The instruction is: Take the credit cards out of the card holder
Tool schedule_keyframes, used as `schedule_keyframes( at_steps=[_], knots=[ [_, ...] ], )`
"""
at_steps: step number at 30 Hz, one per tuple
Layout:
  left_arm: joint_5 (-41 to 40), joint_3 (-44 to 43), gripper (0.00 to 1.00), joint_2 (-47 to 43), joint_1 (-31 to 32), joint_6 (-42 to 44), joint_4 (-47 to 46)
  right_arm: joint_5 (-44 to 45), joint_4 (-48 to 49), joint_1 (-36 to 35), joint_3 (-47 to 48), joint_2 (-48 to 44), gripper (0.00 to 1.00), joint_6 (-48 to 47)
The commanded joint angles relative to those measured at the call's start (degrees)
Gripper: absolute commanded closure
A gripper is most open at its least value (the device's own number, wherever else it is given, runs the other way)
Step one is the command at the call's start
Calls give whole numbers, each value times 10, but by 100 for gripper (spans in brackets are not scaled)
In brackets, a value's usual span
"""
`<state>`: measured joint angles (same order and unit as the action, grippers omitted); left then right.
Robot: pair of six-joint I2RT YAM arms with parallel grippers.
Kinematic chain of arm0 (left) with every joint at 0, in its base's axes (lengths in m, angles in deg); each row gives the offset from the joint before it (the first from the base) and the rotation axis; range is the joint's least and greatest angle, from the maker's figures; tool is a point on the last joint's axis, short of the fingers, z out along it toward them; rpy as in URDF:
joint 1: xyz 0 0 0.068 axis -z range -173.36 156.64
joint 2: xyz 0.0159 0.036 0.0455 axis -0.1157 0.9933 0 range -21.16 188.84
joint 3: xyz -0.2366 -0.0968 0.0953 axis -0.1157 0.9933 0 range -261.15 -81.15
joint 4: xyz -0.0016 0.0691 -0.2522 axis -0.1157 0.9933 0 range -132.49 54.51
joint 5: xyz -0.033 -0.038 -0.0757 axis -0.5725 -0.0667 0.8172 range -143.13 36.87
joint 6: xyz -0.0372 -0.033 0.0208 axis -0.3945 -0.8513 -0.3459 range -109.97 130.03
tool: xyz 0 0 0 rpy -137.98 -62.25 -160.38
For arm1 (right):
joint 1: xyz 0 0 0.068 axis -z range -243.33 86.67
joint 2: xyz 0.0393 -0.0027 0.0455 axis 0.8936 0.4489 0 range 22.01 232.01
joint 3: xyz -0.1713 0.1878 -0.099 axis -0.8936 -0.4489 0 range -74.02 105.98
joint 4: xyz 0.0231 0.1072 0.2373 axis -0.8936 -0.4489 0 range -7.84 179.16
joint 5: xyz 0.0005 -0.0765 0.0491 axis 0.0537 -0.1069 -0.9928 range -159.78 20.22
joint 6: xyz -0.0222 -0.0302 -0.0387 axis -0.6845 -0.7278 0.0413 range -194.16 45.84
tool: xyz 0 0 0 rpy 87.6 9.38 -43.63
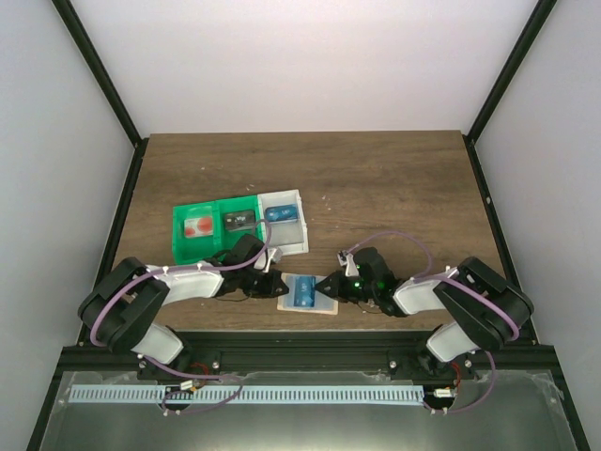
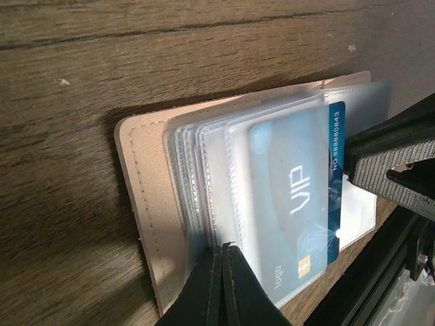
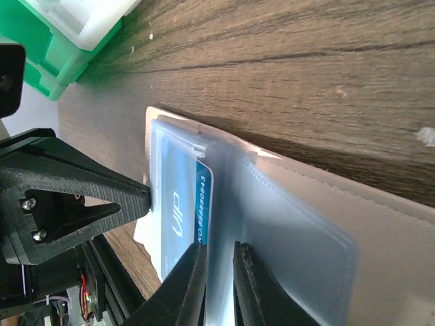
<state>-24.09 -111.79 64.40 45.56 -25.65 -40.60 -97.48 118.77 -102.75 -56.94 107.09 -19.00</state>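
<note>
The tan card holder (image 1: 306,295) lies open near the table's front edge, its clear sleeves fanned (image 2: 204,176). A bright blue card (image 2: 292,204) printed "VIP" sits in the top sleeve, one edge sticking out towards my right gripper; it also shows in the right wrist view (image 3: 202,204). My left gripper (image 2: 224,250) is shut, its tips pressed on the sleeves by the holder's left side (image 1: 279,286). My right gripper (image 3: 221,268) has its jaws a narrow gap apart over the clear sleeve, one finger at the card's protruding edge (image 1: 330,285). A pale card with red circles (image 1: 197,226) lies in the green tray.
The green compartment tray (image 1: 178,235) stands behind the left arm and also holds a dark item (image 1: 237,221). A translucent white box (image 1: 299,225) beside it holds a blue item (image 1: 279,214). The table's front edge is just in front of the holder.
</note>
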Motion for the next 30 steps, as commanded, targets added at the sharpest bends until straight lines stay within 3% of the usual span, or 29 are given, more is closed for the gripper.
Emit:
schedule_keyframes(
  at_steps=[1,26,30],
  knots=[
    [-6,-13,100,10,-1,13,11,-5,4,7,8,4,85,0],
    [-1,6,100,-1,4,3,-7,-54,78,7,43,91,85,17],
    [-1,6,100,-1,4,2,-10,-54,80,7,44,93,92,15]
  ],
)
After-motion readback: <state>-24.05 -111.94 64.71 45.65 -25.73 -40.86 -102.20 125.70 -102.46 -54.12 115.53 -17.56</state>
